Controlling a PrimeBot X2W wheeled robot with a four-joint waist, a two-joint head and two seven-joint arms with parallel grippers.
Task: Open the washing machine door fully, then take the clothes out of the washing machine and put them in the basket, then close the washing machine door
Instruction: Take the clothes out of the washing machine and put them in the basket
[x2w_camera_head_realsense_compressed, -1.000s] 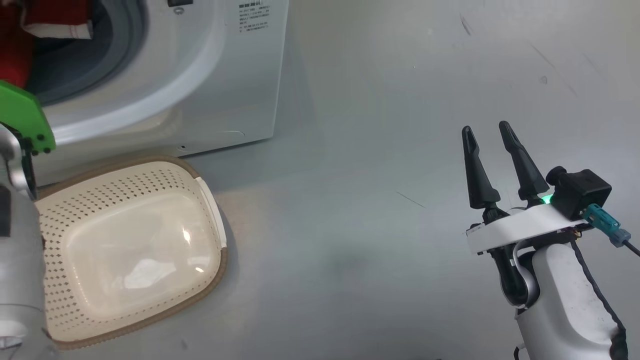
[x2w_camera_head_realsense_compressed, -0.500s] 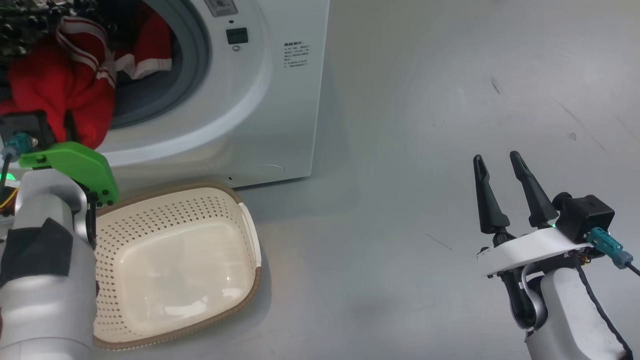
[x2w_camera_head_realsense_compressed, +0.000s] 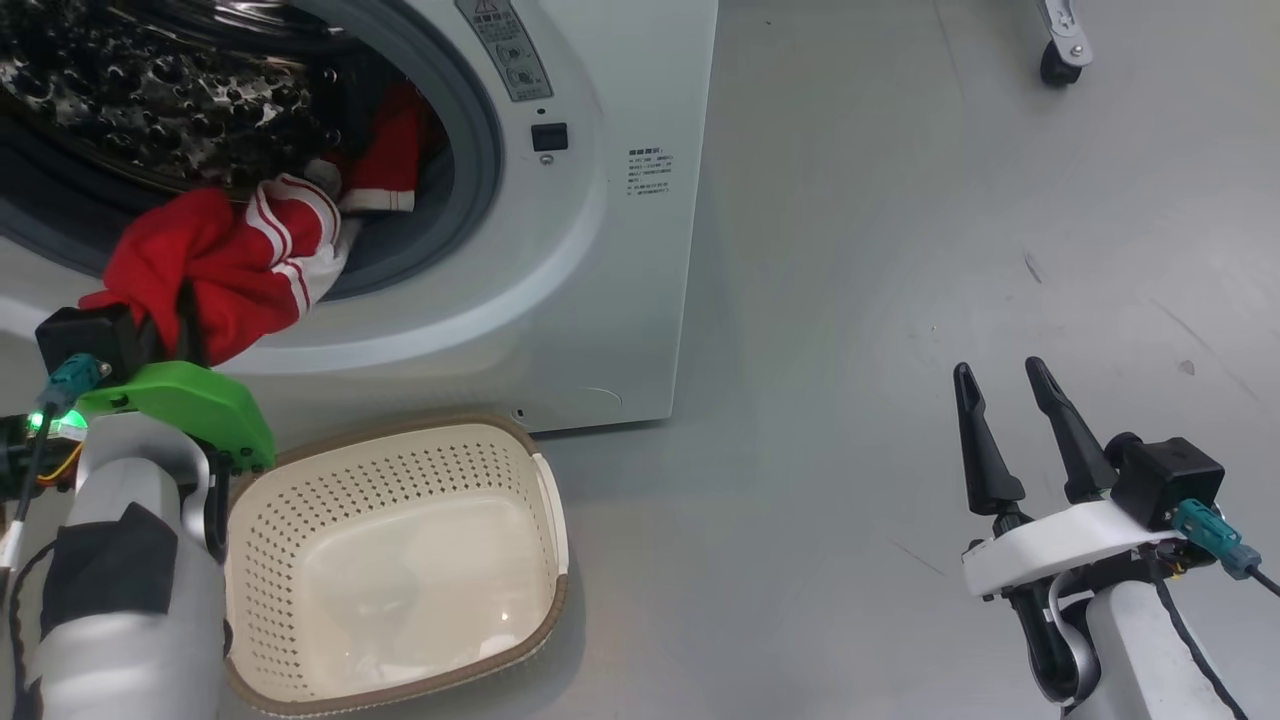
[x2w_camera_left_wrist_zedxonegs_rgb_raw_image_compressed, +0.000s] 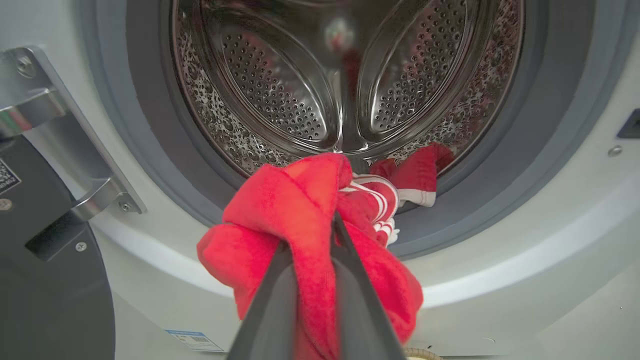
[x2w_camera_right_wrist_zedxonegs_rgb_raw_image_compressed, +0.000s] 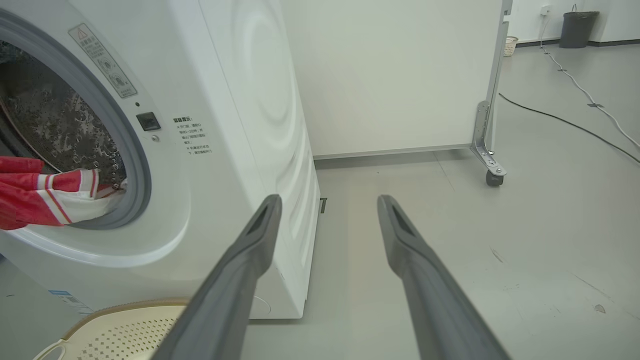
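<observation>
The washing machine (x2w_camera_head_realsense_compressed: 600, 230) stands with its port open. Its door (x2w_camera_left_wrist_zedxonegs_rgb_raw_image_compressed: 45, 280) is swung aside at the left of the left wrist view, beside the metal hinge (x2w_camera_left_wrist_zedxonegs_rgb_raw_image_compressed: 60, 135). My left gripper (x2w_camera_left_wrist_zedxonegs_rgb_raw_image_compressed: 335, 220) is shut on a red garment of the clothes (x2w_camera_left_wrist_zedxonegs_rgb_raw_image_compressed: 295, 200), which drapes over the grey port rim (x2w_camera_head_realsense_compressed: 215, 270). A second red garment (x2w_camera_head_realsense_compressed: 385, 165) lies inside the steel drum (x2w_camera_left_wrist_zedxonegs_rgb_raw_image_compressed: 280, 85). The cream basket (x2w_camera_head_realsense_compressed: 400, 435) sits on the floor below the port, holding nothing. My right gripper (x2w_camera_head_realsense_compressed: 1000, 375) stands open over bare floor, far right of the machine.
A white partition panel (x2w_camera_right_wrist_zedxonegs_rgb_raw_image_compressed: 400, 75) on casters (x2w_camera_right_wrist_zedxonegs_rgb_raw_image_compressed: 494, 177) stands behind the machine. A cable (x2w_camera_right_wrist_zedxonegs_rgb_raw_image_compressed: 565, 122) runs across the grey floor toward a dark bin (x2w_camera_right_wrist_zedxonegs_rgb_raw_image_compressed: 577, 27). One of the panel's casters sits at the head view's top right.
The head camera has shifted, bringing more of the machine's port and drum into view. My left gripper keeps its hold on the red garment at the port rim. The right gripper stays open.
</observation>
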